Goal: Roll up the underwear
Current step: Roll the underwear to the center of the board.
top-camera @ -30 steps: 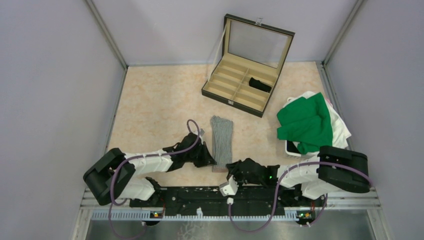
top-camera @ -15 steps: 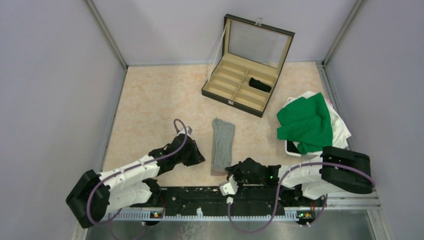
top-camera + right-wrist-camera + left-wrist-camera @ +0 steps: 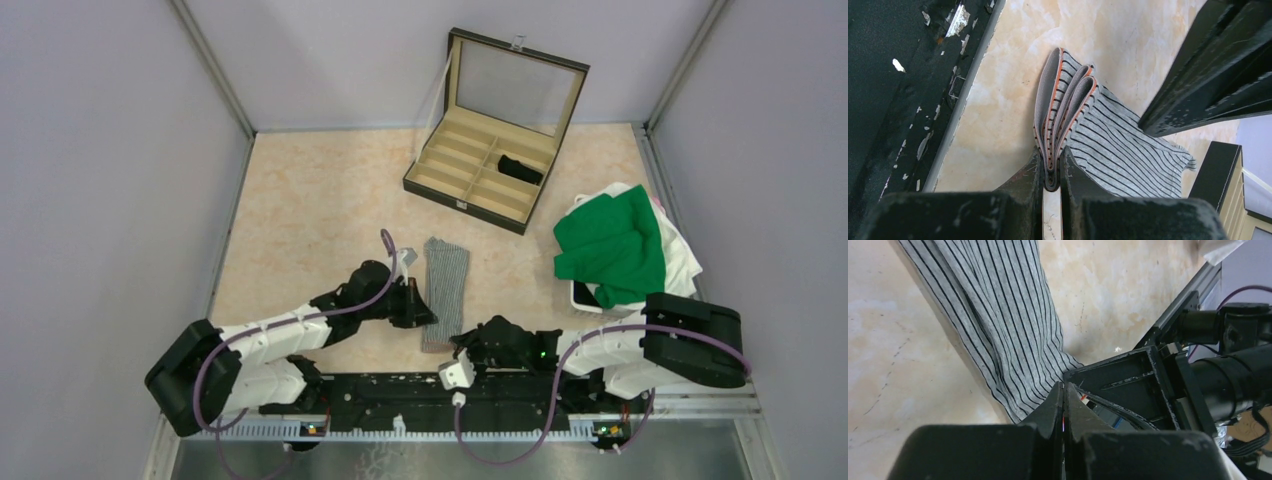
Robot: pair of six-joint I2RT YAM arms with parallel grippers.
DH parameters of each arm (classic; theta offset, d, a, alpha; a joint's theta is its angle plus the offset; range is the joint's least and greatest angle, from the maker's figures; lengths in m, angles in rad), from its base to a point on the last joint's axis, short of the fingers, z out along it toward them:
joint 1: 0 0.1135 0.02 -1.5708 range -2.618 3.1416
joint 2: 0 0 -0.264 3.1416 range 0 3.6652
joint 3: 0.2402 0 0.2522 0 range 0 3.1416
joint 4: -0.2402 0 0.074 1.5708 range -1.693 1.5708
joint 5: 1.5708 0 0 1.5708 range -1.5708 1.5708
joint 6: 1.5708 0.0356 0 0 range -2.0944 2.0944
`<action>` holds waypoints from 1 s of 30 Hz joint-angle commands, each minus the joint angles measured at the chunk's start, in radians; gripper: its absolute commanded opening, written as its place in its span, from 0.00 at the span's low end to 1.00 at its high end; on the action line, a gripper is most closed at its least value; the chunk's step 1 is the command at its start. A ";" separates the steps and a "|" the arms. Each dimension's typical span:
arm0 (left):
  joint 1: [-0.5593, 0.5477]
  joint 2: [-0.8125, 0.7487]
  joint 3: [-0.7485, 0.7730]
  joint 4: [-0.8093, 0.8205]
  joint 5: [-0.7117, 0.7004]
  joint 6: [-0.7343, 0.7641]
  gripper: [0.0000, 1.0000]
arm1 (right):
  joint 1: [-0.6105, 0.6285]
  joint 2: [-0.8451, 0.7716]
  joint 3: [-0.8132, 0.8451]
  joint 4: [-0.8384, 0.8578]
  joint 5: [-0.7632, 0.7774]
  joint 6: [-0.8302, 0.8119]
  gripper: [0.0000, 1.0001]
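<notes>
The grey striped underwear (image 3: 445, 285) lies as a long folded strip on the table between my arms. In the right wrist view its orange-edged waistband (image 3: 1058, 105) is bunched in folds, and my right gripper (image 3: 1051, 172) is shut on that end. From above, the right gripper (image 3: 460, 342) sits at the strip's near end. My left gripper (image 3: 424, 312) is shut beside the strip's near left edge; in its own view the left gripper (image 3: 1064, 387) has nothing visible between its fingers, the striped fabric (image 3: 993, 325) just beyond. A black underwear (image 3: 520, 168) lies in a case compartment.
The open compartmented case (image 3: 455, 160) stands at the back, lid up. A white basket (image 3: 685, 262) piled with green cloth (image 3: 610, 248) and other garments sits at the right. Grey walls close the table on three sides; the arms' mounting rail (image 3: 400, 395) runs along the near edge.
My left arm pulled back to the left, away from the strip, opened, then came back to its near left edge and shut. The right gripper stayed put, tightening on the waistband.
</notes>
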 commanded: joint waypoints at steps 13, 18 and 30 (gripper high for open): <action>-0.006 0.089 -0.083 0.049 0.044 0.083 0.00 | -0.002 -0.040 0.091 -0.048 -0.097 0.150 0.00; -0.007 0.099 -0.087 0.021 0.021 0.092 0.00 | -0.011 -0.038 0.113 -0.060 -0.133 0.231 0.00; -0.005 0.093 -0.069 -0.042 -0.029 0.093 0.00 | -0.074 0.024 0.219 -0.173 -0.217 0.675 0.07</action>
